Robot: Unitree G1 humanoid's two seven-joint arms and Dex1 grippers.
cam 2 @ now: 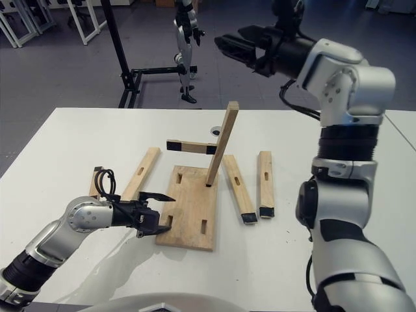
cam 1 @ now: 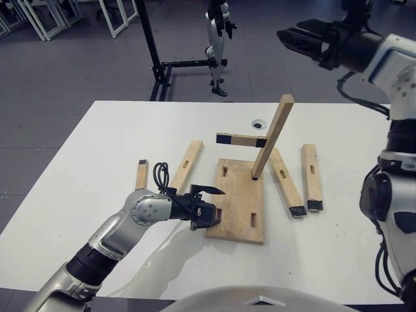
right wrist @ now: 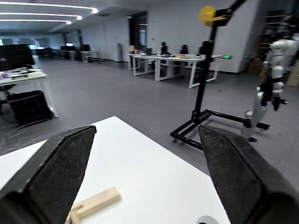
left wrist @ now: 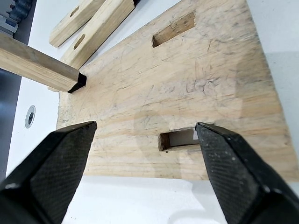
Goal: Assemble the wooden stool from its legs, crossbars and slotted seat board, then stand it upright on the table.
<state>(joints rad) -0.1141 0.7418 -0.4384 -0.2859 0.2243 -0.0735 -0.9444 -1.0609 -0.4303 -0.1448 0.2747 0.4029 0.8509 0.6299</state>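
**One leg in, three slots still open**

The white counter (cam 1: 78,195) has all the parts laid out on it. The seat board (cam 1: 237,221) lies flat in the middle, slots up. One leg (cam 1: 273,133) stands leaning in the far right slot, with a crossbar (cam 1: 239,139) sticking out of it to the left. Two more legs (cam 1: 286,182) lie just right of the board, a third leg (cam 1: 186,166) lies just left of it, and a short crossbar (cam 1: 142,174) is further left.

The left fingers (left wrist: 51,168) are spread wide and empty, low at the board's near left slot. The right fingers (right wrist: 243,177) are spread too and hold nothing, high over the far side.

It looks like the leg-fitting stage to me. The next move probably needs a loose leg lined up square with an open slot while the board is held still.
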